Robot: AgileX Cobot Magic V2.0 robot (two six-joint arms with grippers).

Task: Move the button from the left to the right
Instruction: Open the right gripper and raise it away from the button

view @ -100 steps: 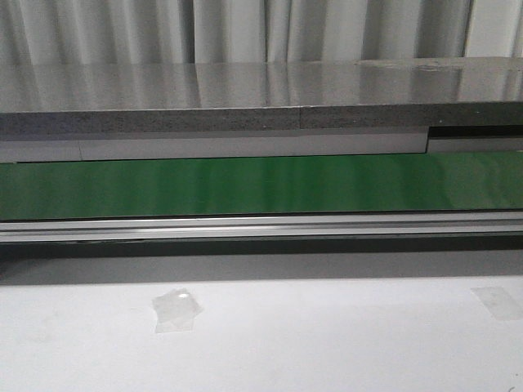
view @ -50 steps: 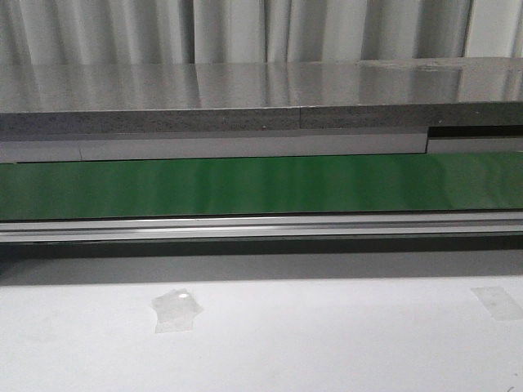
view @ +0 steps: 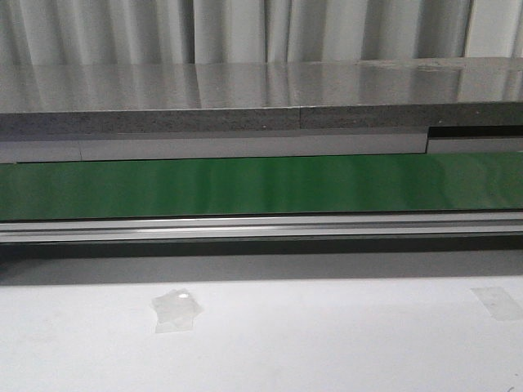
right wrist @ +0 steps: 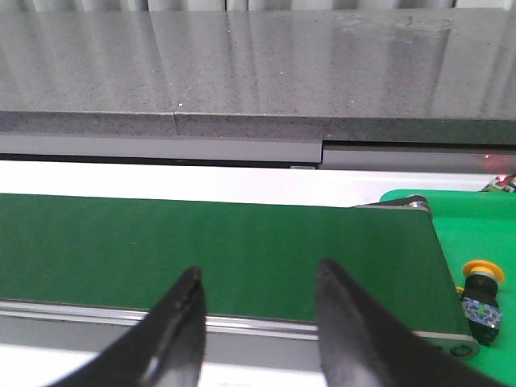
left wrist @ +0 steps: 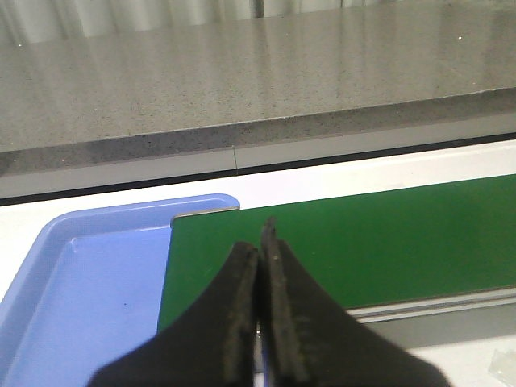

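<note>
Green conveyor belt (view: 261, 186) is the landmark; it runs straight across the front view w/ nothing lying on it there. Behind the belt sits a long grey stone-look counter (view: 245, 98), & behind that a pale curtain (view: 163, 31). On the near side of the belt comes a silver rail (view: 261, 227), then the white tabletop (view: 327, 343) w/ 2 bits of clear tape stuck on it: 1 tape patch (view: 176, 310) and a 2nd tape piece (view: 498, 302), well apart. Neither arm shows in the front view.

Left wrist view: left tool (left wrist: 260, 266) has its 2 dark fingers pressed together, nothing between them. It hangs over 1 end of the belt (left wrist: 347, 242), & a blue tray (left wrist: 81, 282) sits just beside that belt end, its corner tucked against the belt edge. No parts visible in the tray portion shown.

Right wrist view: right tool (right wrist: 256, 286) has fingers spread apart, holding nothing, over the belt (right wrist: 210, 246) near its other end. The button (right wrist: 481, 290) lies just past that belt end, on a bright green surface (right wrist: 476, 218), yellow cap up, black body below; not touching the tool.
</note>
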